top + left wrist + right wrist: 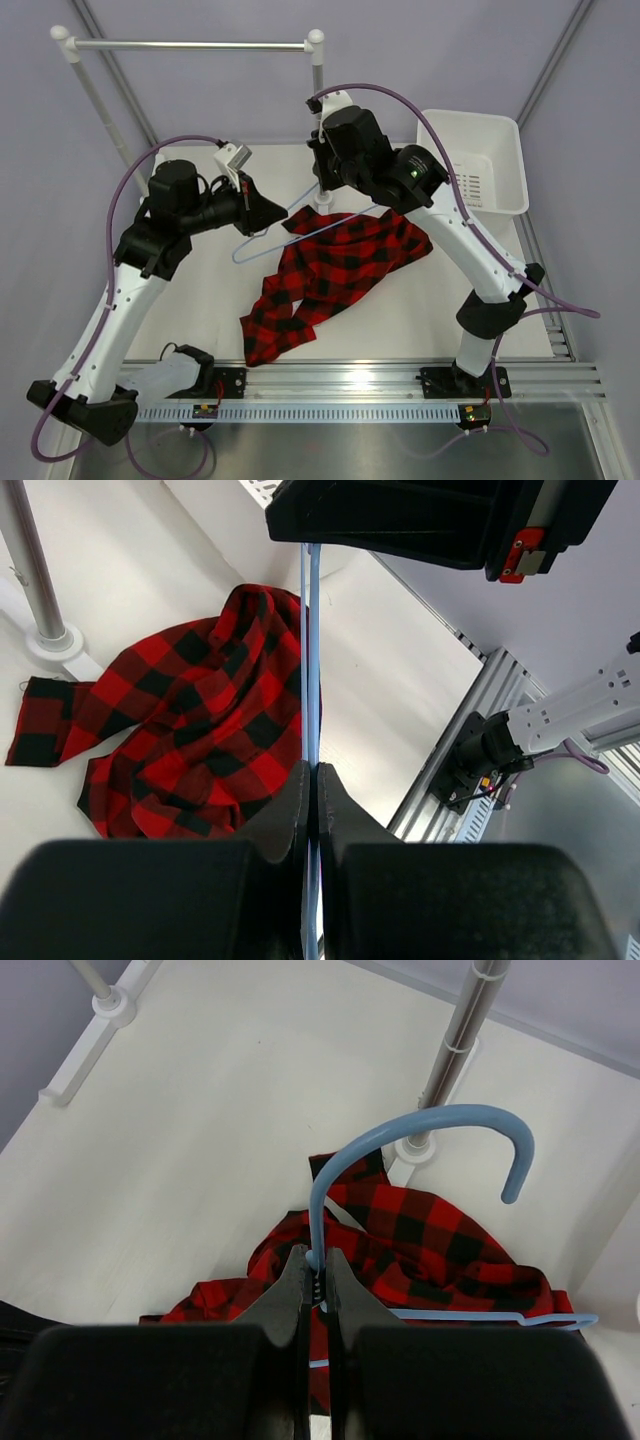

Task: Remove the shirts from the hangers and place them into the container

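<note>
White worktop (200, 310) inside a pale-walled cell, with a white-and-silver clothes rack (190, 45) at the back and a metal rail along the near edge.

Item 1: shirt (340, 260). Flannel, red-and-black buffalo check. It lies crumpled on the worktop at centre, one long part trailing toward the near rail. It is close beside the tub and below both pincers, touched by neither.

Item 2: hanger (430, 1120). Thin light-blue wire, triangular, with a curved hook on top. It is lifted off the worktop and gripped at two places. Its right end crosses above the upper edge of the shirt; whether any wire sits inside the cloth cannot be told.

Item 3: left pincer (311, 775). Clenched on the hanger's wire at the left shoulder; the wire runs straight out between the fingers.

Item 4: right pincer (318, 1260). Clenched on the neck of the hanger just under the hook, near the foot of the right rack post.

Item 5: tub (468, 114). White plastic, rectangular, with a flared rim and small slots in one wall. It stands at the back right corner.
</note>
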Controlling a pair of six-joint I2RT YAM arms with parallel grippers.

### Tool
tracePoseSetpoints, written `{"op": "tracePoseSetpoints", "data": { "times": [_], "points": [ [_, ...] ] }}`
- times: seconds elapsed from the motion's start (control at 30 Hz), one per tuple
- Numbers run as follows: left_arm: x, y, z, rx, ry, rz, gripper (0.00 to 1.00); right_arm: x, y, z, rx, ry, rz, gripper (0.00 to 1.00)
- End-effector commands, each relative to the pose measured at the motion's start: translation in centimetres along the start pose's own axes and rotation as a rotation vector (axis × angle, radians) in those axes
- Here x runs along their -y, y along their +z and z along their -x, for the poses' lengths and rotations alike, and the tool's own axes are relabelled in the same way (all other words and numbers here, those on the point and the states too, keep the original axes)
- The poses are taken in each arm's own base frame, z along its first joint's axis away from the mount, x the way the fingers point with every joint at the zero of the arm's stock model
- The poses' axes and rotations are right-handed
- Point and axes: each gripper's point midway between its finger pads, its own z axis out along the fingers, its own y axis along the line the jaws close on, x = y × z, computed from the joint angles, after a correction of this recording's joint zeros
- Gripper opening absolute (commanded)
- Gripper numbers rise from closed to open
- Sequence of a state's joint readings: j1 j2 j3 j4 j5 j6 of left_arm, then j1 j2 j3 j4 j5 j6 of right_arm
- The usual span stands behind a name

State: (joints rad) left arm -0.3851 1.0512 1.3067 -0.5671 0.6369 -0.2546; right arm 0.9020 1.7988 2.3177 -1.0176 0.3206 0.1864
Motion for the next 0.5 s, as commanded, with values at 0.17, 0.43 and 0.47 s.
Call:
{"op": "tracePoseSetpoints", "data": {
  "times": [0.17, 0.43, 0.47],
  "points": [
    [-1.6, -3.2, 3.2, 0.201, 0.092, 0.214, 0.0, -0.5, -4.0, 2.4, 0.096, 0.027, 0.032, 0.62],
    [-5.0, -7.5, 5.0, 0.267, 0.122, 0.527, 0.0, 4.7, -7.6, 2.0, 0.186, 0.089, -0.168, 1.0],
    [-5.4, -7.8, 5.2, 0.266, 0.127, 0.557, 0.0, 5.1, -9.0, 2.2, 0.215, 0.12, -0.163, 1.0]
  ]
}}
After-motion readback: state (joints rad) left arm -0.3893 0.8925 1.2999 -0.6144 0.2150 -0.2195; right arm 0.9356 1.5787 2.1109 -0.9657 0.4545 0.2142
